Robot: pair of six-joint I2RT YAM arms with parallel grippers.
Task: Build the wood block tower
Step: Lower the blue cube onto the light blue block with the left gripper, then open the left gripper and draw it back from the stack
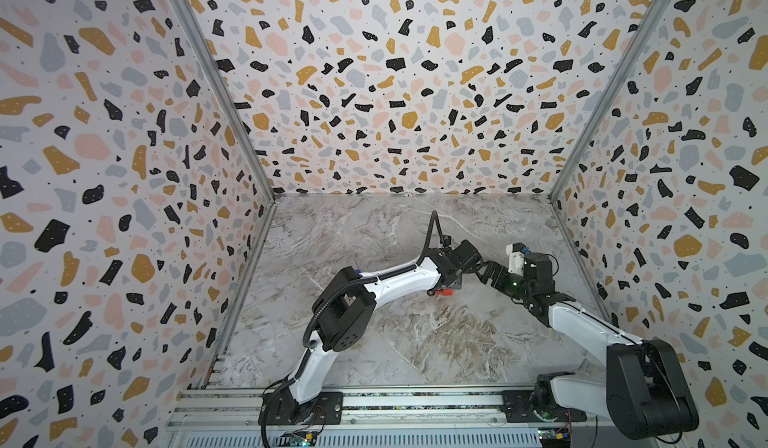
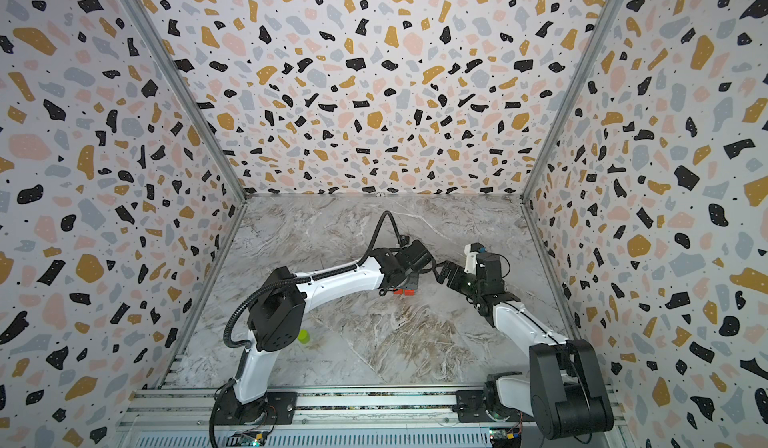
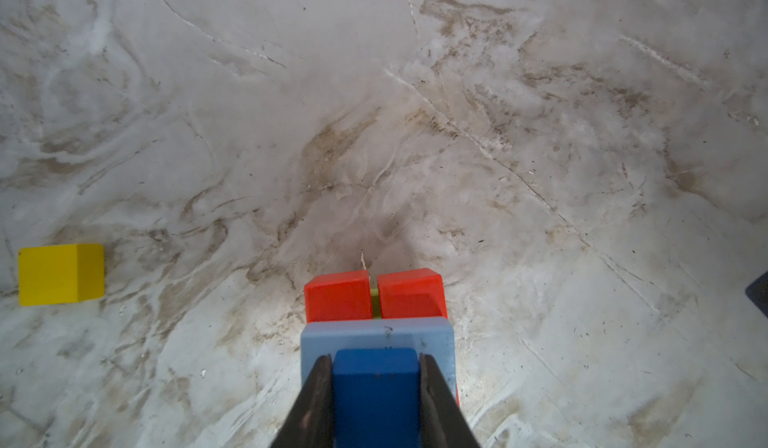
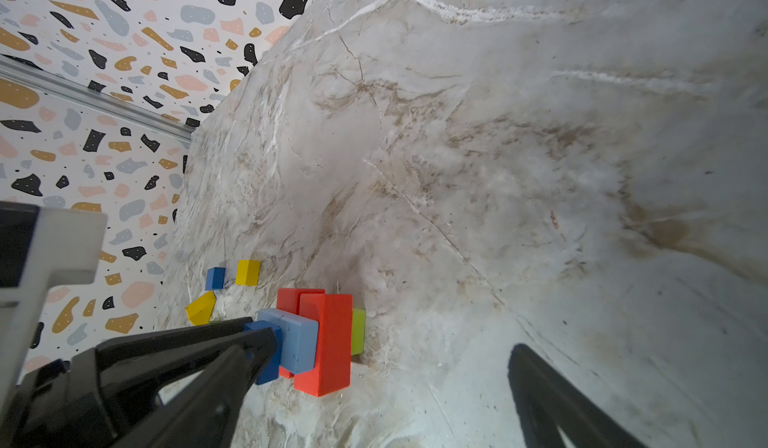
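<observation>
Both top views: left gripper (image 1: 454, 280) straight above wood block tower (image 1: 442, 292) mid-desk (image 1: 415, 342). Right gripper (image 1: 485, 270) just beside it on the right, spread wide, empty. Left wrist: clenched on blue block (image 3: 376, 387), apparently seated on light blue slab (image 3: 378, 331), red bars (image 3: 338, 300) beneath. Right wrist: column upright, lime block (image 4: 358, 329) at base. Next, probably: release, lift straight up.

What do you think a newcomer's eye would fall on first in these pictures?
The colourful wood block tower near the middle of the marble table stands out. The left gripper is shut on its dark blue block, atop a light blue slab and two red blocks. A few yellow and blue blocks sit apart, and loud terrazzo walls surround everything.
</observation>
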